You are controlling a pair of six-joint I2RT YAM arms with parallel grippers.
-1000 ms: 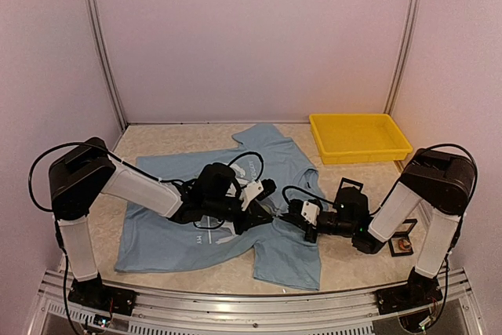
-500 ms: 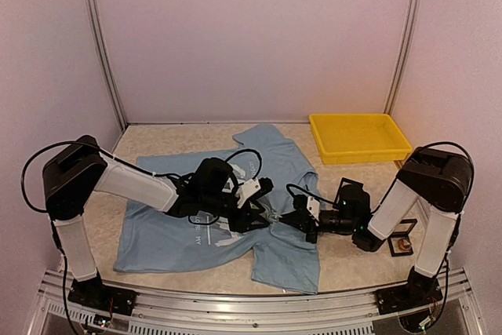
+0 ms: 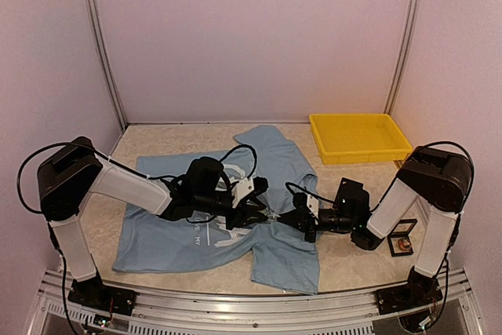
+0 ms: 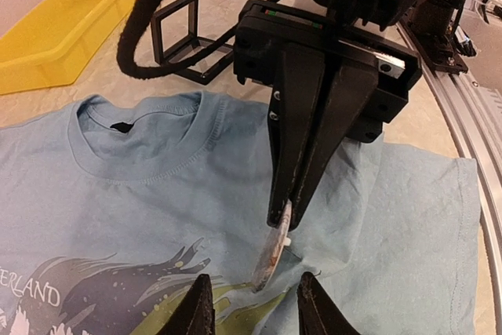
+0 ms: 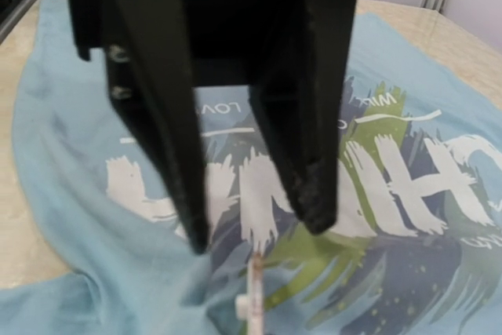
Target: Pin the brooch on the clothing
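Note:
The light blue T-shirt (image 3: pixel 149 241) lies flat on the table, print up; it also shows in the left wrist view (image 4: pixel 157 194) and the right wrist view (image 5: pixel 70 154). The brooch (image 4: pixel 271 260), a small round disc seen edge-on, is held above the printed chest (image 5: pixel 255 300). My right gripper (image 4: pixel 284 213) is shut on the brooch's top edge and points nearly level toward my left gripper. My left gripper (image 4: pixel 255 307) is open, its fingertips on either side of the brooch and just short of it (image 5: pixel 255 233). The two grippers face each other tip to tip (image 3: pixel 255 211).
A yellow tray (image 3: pixel 359 137) stands at the back right, also in the left wrist view (image 4: pixel 70 21). A small black-framed box (image 3: pixel 401 242) sits by the right arm's base. Clear square box frames (image 4: pixel 176 33) lie beyond the shirt collar. A metal rail (image 3: pixel 235 304) runs along the near edge.
Both grippers have risen a little over the chest print. The shirt's lower part has shifted slightly with them.

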